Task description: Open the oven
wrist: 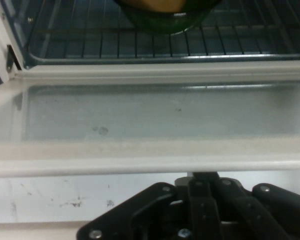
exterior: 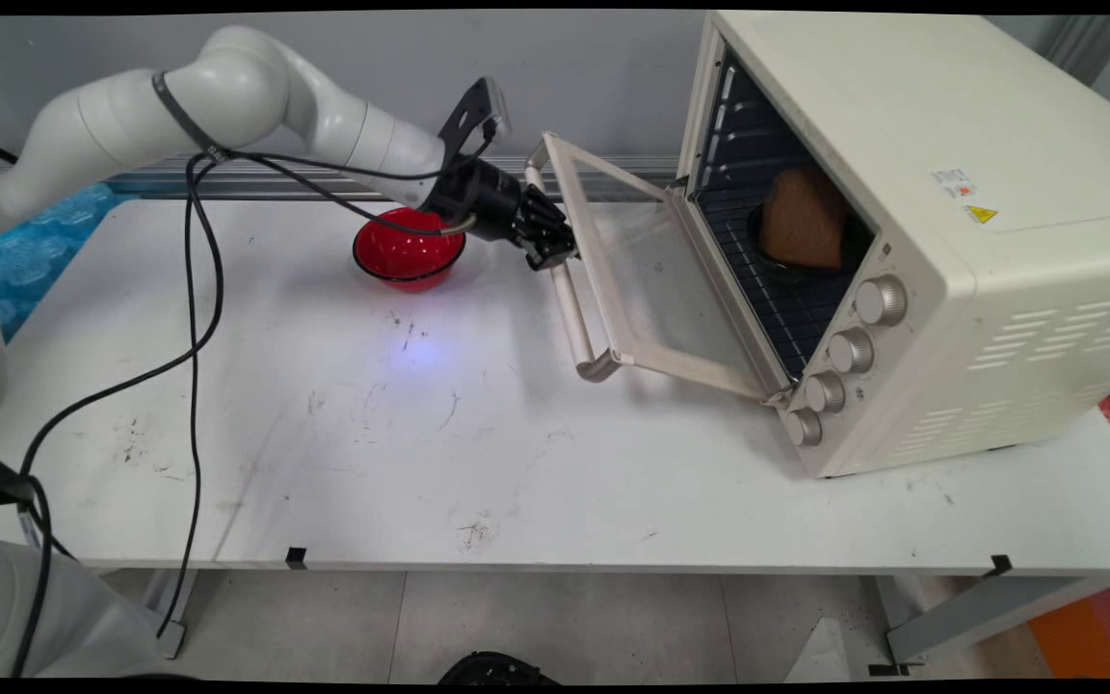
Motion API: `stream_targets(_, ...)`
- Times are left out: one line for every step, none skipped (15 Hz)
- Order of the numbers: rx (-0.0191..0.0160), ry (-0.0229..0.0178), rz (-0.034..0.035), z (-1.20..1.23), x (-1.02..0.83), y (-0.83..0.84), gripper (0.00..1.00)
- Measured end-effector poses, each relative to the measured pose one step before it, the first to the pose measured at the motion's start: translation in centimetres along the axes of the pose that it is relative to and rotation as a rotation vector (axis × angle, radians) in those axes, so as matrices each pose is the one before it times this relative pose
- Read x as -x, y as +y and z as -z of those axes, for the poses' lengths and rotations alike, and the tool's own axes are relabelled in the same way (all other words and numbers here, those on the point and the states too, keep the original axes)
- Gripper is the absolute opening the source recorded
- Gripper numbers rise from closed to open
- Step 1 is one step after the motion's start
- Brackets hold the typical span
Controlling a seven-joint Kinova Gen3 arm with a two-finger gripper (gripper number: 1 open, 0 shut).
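Hand (exterior: 555, 253) right at the oven door's handle (exterior: 569, 299) — cannot tell whether clamped or spread. Door (exterior: 656, 280) hanging half open. Inside the oven (exterior: 911, 231), brown loaf (exterior: 803, 220) in a dark dish. Red bowl (exterior: 408, 249) at nine o'clock of the hand, on the table (exterior: 420, 434).

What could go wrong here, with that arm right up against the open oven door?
The gripper sits at the door handle of the oven, whose door hangs open. If its hold is poor, the handle might slip and the door drop or swing. The red bowl stands just behind the arm, so a backward move could knock it. The hanging cables might snag.
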State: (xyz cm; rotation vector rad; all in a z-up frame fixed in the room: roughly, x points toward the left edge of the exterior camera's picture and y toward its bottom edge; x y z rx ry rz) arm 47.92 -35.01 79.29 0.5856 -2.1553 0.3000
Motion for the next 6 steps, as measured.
stream_targets(0.00045, 0.00043, -0.00193, -0.058, 0.357, -0.036, 0.0)
stream_targets(0.00092, 0.00026, -0.00248, -0.085, 0.362, -0.045, 0.0)
stream_targets(0.00054, 0.00033, -0.00169, -0.063, 0.296, -0.043, 0.0)
stream_targets(0.00027, 0.00039, -0.00181, -0.033, 0.328, -0.04, 0.0)
stream_targets(0.00127, 0.00023, -0.00215, -0.072, 0.265, -0.049, 0.0)
stream_targets(0.0006, 0.00079, -0.00164, -0.025, 0.213, -0.036, 0.0)
